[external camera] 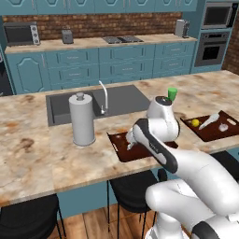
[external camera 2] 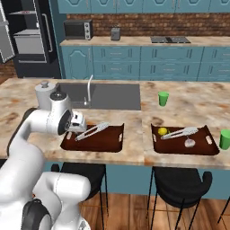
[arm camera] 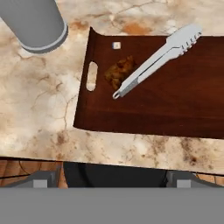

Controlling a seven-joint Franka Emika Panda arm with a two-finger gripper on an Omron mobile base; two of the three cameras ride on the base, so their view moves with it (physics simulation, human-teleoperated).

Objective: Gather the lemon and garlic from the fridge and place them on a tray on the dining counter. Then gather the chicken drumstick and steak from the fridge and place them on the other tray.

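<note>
Jaws spread wide, gripper (arm camera: 112,178) hovers above the near tray (arm camera: 183,109) (tongs (arm camera: 155,61) inside); no legible writing.

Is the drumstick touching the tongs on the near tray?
Touching. In the hand view the brown drumstick lies against the handle end of the tongs, with no tray showing between them.

Two trays (external camera 2: 115,143) (external camera 2: 157,148), two tongs (external camera 2: 92,130) (external camera 2: 179,133)

White Franka arm bent forward and low, hand open
The white two-finger hand with small dark tips (arm camera: 112,177) points downward; its jaws stand wide apart, nothing between them; the wrist hangs below the raised elbow; the white links fold forward from the base.
</note>
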